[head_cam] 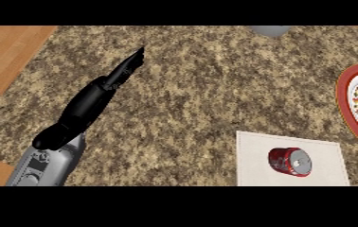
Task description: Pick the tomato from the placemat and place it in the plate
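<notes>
The left hand rises from the lower left on its grey forearm, seen edge-on, its black fingers straight and pressed together, pointing up and slightly right; it grasps nothing and touches no object. The right hand shows nowhere in the view.

Under the hand lies a speckled brown stone counter; a strip of orange wood runs along the far left, behind and left of the hand.

One white placemat lies well to the right of the hand and lower. On it rests one red item with a pale round end, looking like a can standing upright, where the task names a tomato. One red-rimmed plate is cut by the right edge, farther right than the placemat. One grey object sits at the top edge, up and right of the fingertips
</notes>
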